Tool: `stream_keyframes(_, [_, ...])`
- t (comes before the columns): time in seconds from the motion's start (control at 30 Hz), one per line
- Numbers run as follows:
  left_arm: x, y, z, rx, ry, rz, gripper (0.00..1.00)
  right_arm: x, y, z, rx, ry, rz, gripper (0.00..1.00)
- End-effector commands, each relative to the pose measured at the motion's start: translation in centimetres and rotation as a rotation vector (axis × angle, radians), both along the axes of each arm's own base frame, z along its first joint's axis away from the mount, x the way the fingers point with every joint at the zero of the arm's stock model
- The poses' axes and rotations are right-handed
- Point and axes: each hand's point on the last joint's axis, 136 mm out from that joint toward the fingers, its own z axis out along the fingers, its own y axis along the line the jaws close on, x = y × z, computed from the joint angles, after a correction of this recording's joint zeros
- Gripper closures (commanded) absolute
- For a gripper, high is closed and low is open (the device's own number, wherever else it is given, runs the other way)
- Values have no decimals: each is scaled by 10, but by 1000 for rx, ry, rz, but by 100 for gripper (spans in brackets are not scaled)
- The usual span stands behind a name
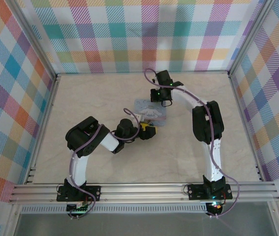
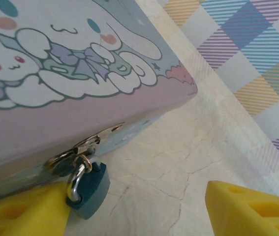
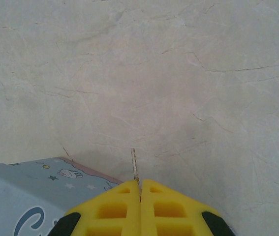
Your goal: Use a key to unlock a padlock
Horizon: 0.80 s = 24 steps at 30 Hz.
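Note:
A small dark teal padlock (image 2: 89,189) with a silver shackle hangs from the hasp (image 2: 87,145) on the front of the pale blue cartoon-printed tin (image 2: 75,73). My left gripper (image 2: 139,211) is open; its left yellow finger (image 2: 23,214) touches the padlock, and the right finger (image 2: 252,209) stands well apart over bare table. My right gripper (image 3: 140,189) is shut on a thin key (image 3: 135,164), whose blade sticks out edge-on past the fingertips, above the table beside the tin (image 3: 31,194). From above, the tin (image 1: 150,112) lies between the left gripper (image 1: 147,132) and the right gripper (image 1: 165,102).
The pale marble-patterned table (image 1: 105,98) is walled in by checked panels (image 1: 144,34) on three sides. A metal rail (image 1: 144,189) runs along the near edge by the arm bases. Open table lies left and right of the tin.

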Motion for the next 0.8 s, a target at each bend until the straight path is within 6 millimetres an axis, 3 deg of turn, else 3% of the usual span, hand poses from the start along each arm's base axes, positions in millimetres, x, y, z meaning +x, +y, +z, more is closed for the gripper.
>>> stream_keyframes(0.0, [9, -2, 2, -16, 1, 12, 27, -37, 9, -4, 0, 109, 54, 100])
stream_keyframes(0.2, [10, 1, 0, -13, 13, 27, 27, -24, 2, 39, 4, 15, 23, 100])
stream_keyframes(0.4, [10, 3, 0, -13, 21, 28, 28, -17, -21, 72, -29, -72, -51, 100])
stream_keyframes(0.6, [7, 3, -3, -8, 31, 17, 28, -31, -69, 76, -99, -75, -197, 100])
stream_keyframes(0.77, [6, 2, -2, -14, 33, 7, 28, -60, -111, 55, -161, -32, -318, 100])
